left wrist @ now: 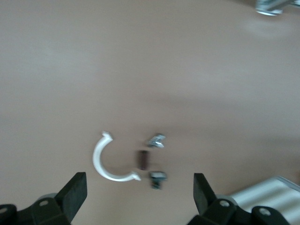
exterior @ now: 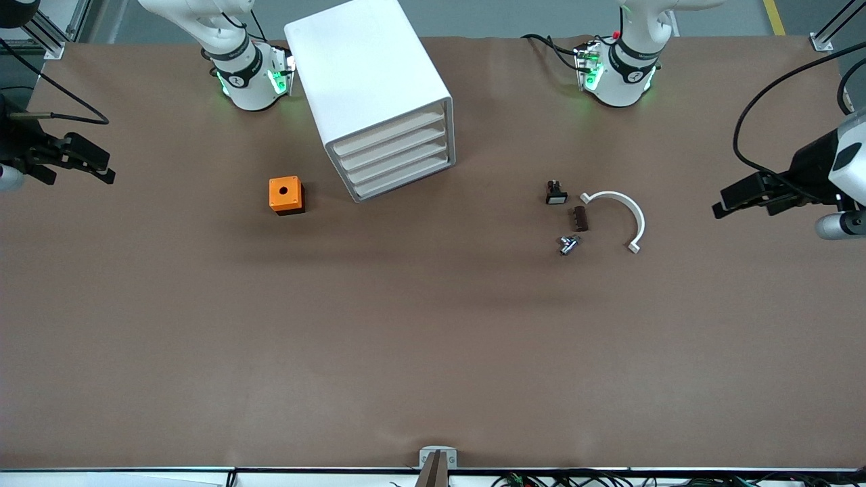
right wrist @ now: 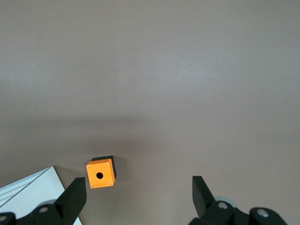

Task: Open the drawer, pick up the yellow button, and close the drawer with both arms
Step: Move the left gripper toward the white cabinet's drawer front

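The white drawer cabinet (exterior: pixel 375 95) stands between the arm bases, and all of its drawers (exterior: pixel 396 159) are shut. The button is in view. My left gripper (exterior: pixel 718 205) is open and empty, up over the table's left-arm end; its wrist view shows the fingers spread wide (left wrist: pixel 139 183). My right gripper (exterior: pixel 108 169) is open and empty over the right-arm end, with the fingers wide in its wrist view (right wrist: pixel 139 185). Both are well away from the cabinet.
An orange cube with a black hole (exterior: pixel 286 195) (right wrist: pixel 100 173) sits beside the cabinet. Toward the left arm's end lie a small black part with a white face (exterior: pixel 556 194), a brown piece (exterior: pixel 580 218), a metal part (exterior: pixel 568 244) and a white half-ring (exterior: pixel 619 216) (left wrist: pixel 101 161).
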`<action>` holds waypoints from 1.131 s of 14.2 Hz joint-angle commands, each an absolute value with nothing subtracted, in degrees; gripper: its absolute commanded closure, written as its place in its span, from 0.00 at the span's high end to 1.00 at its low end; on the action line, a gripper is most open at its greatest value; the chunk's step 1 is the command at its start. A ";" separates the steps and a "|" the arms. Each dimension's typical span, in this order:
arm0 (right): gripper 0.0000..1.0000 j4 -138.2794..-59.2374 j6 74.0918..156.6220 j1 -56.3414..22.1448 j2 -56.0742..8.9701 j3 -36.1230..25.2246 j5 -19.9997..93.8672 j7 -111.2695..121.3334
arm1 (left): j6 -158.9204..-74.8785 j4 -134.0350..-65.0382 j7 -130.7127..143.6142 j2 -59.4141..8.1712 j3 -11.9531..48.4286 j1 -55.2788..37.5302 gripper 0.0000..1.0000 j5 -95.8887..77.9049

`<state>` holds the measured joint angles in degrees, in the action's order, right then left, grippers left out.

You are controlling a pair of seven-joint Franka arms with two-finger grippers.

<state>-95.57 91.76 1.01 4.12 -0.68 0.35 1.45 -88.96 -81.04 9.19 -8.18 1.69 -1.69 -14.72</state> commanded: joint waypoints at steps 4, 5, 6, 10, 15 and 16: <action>1.00 -97.21 92.55 0.97 5.71 -0.70 0.62 1.32 | -86.49 -80.24 19.39 -8.96 1.76 -2.02 0.99 -28.19; 1.00 -97.29 92.55 0.97 5.71 -0.70 0.62 1.32 | -86.57 -80.24 23.34 -9.57 1.84 -2.20 0.99 -30.30; 1.00 -97.21 92.55 0.97 5.71 -0.70 0.62 1.32 | -86.57 -80.16 27.73 -10.62 2.02 -2.37 1.00 -32.67; 1.00 -97.21 92.46 0.97 5.71 -0.70 0.62 1.32 | -87.10 -80.07 41.28 -14.49 2.46 -4.65 1.00 -44.54; 1.00 -97.29 92.37 0.97 5.71 -0.70 0.62 1.32 | -92.36 -77.88 59.10 -19.77 2.37 -11.32 1.00 -46.93; 1.00 -97.21 92.37 0.97 5.71 -0.70 0.62 1.32 | -94.11 -77.00 63.33 -20.73 2.37 -12.56 1.00 -46.93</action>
<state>-95.68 91.77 1.01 4.12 -0.68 0.35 1.45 -92.26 -80.41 55.69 -18.51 2.52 -10.45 -46.20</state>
